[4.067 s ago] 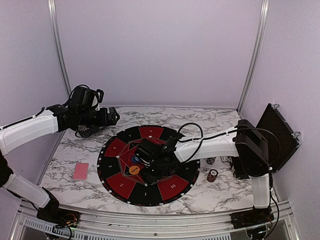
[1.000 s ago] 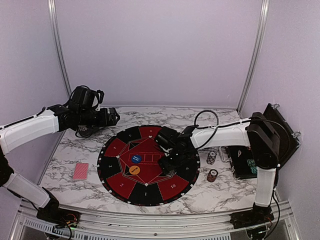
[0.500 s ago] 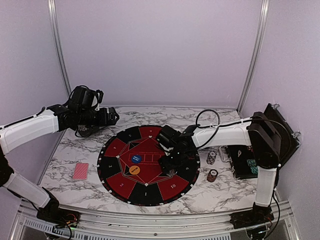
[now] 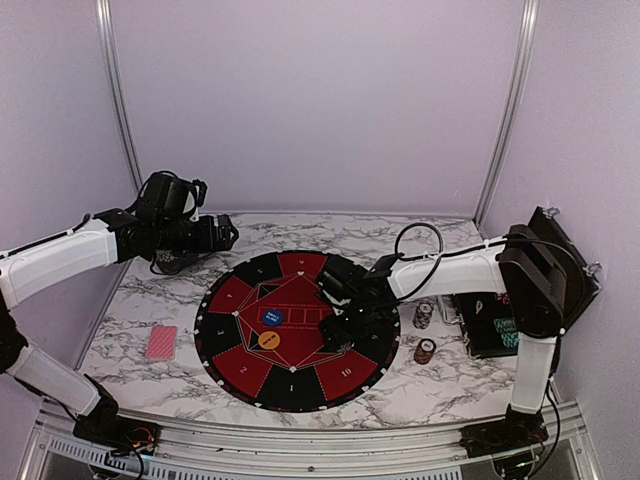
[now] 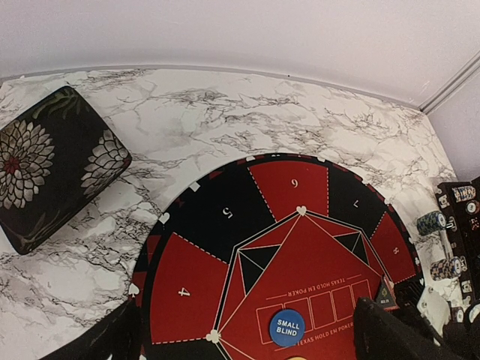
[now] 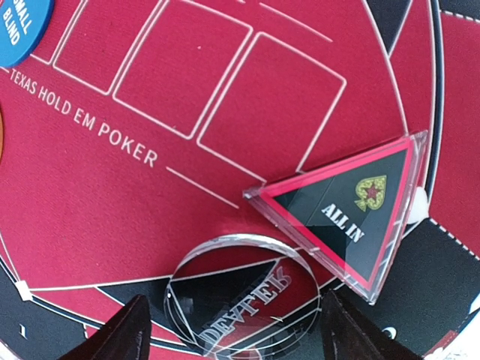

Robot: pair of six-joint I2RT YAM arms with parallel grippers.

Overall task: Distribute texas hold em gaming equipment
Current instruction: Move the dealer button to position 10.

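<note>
At the far left of the surface (image 4: 135,310) a red-backed card (image 4: 160,342) lies flat, well apart from both arms. The left jaws hang wide open and hold nothing, high over the back-left corner above a black flower-printed box (image 5: 52,165). On the round mat (image 4: 245,375), the blue small-blind marker (image 4: 271,316) sits just behind the orange disc (image 4: 268,340), left of centre. The right jaws stand open low over the mat's right half. Their fingers (image 6: 127,334) are on either side of a clear dealer disc (image 6: 244,296) lying flat, with a triangular all-in marker (image 6: 349,206) against its upper right edge. Right of the mat, one chip stack (image 4: 424,315) stands behind a second chip stack (image 4: 426,351), both beside a black case (image 4: 490,328).
</note>
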